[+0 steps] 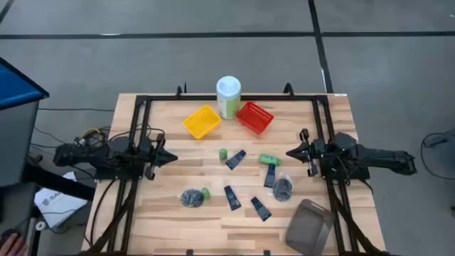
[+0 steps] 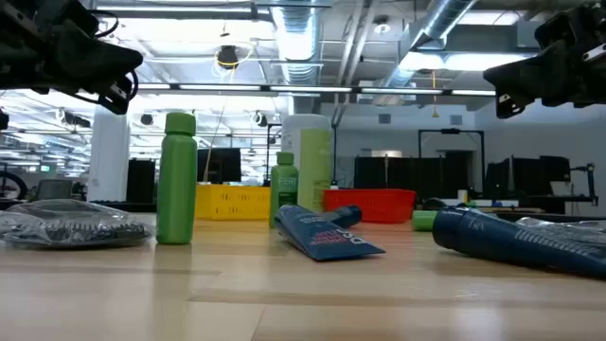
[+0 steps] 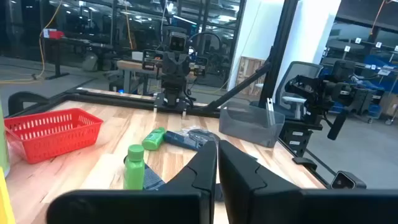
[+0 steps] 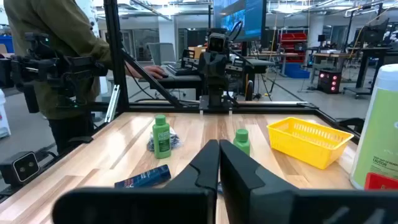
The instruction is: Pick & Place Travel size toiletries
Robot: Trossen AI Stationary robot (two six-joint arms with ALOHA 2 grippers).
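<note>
Travel size toiletries, scattered mid-table between closed, empty left gripper and right gripper: seemingly light; green bottles rigid, rollable, gripped mid-body; navy tubes flat, pliable.

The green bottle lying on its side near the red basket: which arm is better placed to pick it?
Probably the right. The lying green bottle sits just ahead of the right gripper; the left gripper waits across the table.

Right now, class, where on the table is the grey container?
In the high view, the grey container sits at the table's near right corner, just below the clear-wrapped bundle and right of a navy tube.
</note>
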